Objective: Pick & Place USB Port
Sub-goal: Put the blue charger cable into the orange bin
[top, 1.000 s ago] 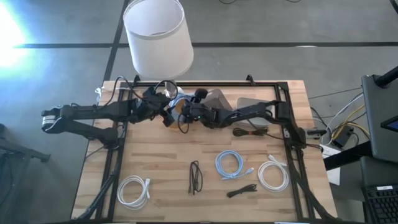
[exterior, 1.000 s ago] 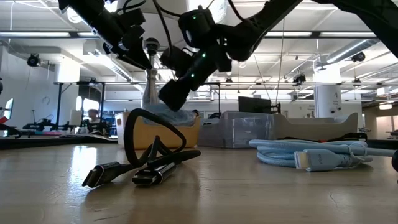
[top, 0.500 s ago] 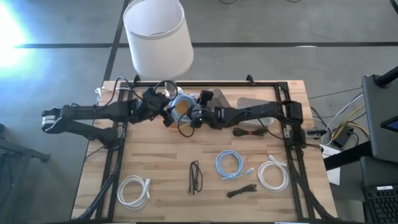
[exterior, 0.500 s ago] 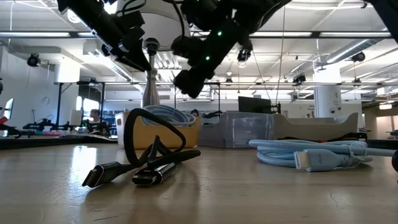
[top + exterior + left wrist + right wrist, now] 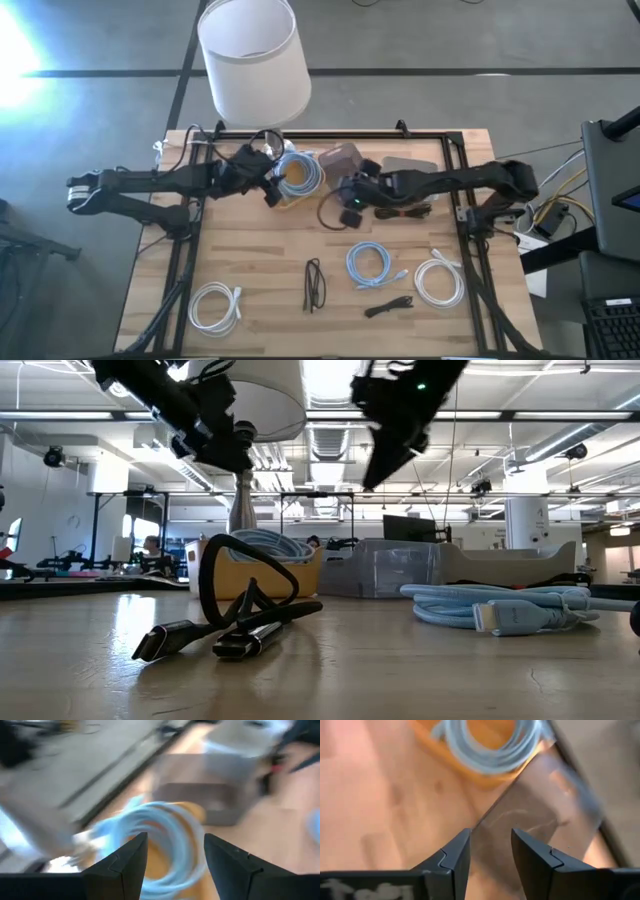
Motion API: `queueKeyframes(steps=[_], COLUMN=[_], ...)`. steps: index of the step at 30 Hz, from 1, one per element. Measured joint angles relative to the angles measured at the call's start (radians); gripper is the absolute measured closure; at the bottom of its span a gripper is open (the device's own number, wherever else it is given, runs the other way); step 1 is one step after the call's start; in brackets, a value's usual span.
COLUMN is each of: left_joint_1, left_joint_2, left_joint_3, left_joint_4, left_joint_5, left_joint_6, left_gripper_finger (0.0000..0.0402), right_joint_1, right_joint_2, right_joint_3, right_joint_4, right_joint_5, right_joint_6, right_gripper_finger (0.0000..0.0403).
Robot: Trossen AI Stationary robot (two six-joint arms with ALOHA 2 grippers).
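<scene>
A yellow bin (image 5: 283, 196) stands at the table's far middle with a light blue coiled cable (image 5: 299, 171) lying in it. My left gripper (image 5: 272, 188) hangs open just left of and above that bin; its wrist view looks down on the blue coil (image 5: 160, 822) past the open gripper (image 5: 175, 837). My right gripper (image 5: 343, 205) is open and empty, raised over bare wood to the right of the bin. In its wrist view the open gripper (image 5: 490, 831) faces the bin (image 5: 485, 777) and a clear bin (image 5: 530, 820).
Clear bins (image 5: 343, 158) (image 5: 410, 166) stand right of the yellow bin. A black cable with a red tie (image 5: 400, 212) lies under the right arm. Nearer lie a black cable (image 5: 314, 285), a light blue coil (image 5: 375, 265), white coils (image 5: 440, 281) (image 5: 215, 305) and another black cable (image 5: 390, 307).
My right gripper has moved from over the yellow bin and drawn back toward the table's right edge, uncovering the blue coil in the bin. The coil and bin have stayed in place.
</scene>
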State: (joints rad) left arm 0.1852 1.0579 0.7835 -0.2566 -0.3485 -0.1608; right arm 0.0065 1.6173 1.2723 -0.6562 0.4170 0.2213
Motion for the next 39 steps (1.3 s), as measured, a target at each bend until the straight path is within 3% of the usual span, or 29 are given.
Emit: queueKeyframes(steps=[4,7,14,21,25,39], left_joint_1=[0.0,-0.004,-0.006,-0.006,-0.006,-0.006], left_joint_2=[0.021,0.049,0.15,0.217,0.219,0.21], left_joint_3=[-0.003,-0.003,-0.002,0.004,0.008,0.009], left_joint_4=[0.066,0.093,0.153,0.253,0.254,0.257], left_joint_5=[0.21,0.258,0.26,0.26,0.26,0.259], left_joint_6=[-0.001,-0.002,-0.002,-0.001,-0.002,0.005], left_gripper_finger=[0.0202,0.0202,0.0202,0.0202,0.0202,0.0202], right_joint_1=[0.034,0.068,0.158,0.221,0.231,0.234], right_joint_2=[-0.107,-0.175,-0.22,-0.173,-0.142,0.0], right_joint_3=[-0.118,-0.212,-0.444,-0.56,-0.569,-0.516], right_joint_4=[0.002,0.013,0.042,0.183,0.253,0.225], right_joint_5=[-0.171,-0.284,-0.306,-0.358,-0.357,-0.283], right_joint_6=[0.078,0.144,0.339,0.477,0.508,0.438], right_gripper_finger=[0.027,0.0271,0.0271,0.0275,0.028,0.0291])
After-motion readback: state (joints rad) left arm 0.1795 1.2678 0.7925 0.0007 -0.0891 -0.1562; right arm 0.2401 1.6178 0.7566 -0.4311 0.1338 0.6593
